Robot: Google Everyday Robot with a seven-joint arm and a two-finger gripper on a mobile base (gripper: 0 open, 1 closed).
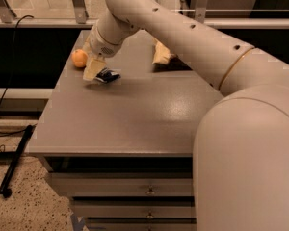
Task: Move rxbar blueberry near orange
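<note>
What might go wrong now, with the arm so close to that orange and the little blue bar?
The gripper hangs right beside the orange, which sits near the table edge; a bump might roll it off. The rxbar blueberry lies against the gripper, so pulling away may drag it along.

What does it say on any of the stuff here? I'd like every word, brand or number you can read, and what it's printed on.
Nothing here can be read.
rxbar blueberry, at the gripper just right of the orange: pale marks on the dark-blue wrapper, too blurred to read.
Snack bag at the back of the table: no legible print.
Robot arm and drawers: no text visible.
</note>
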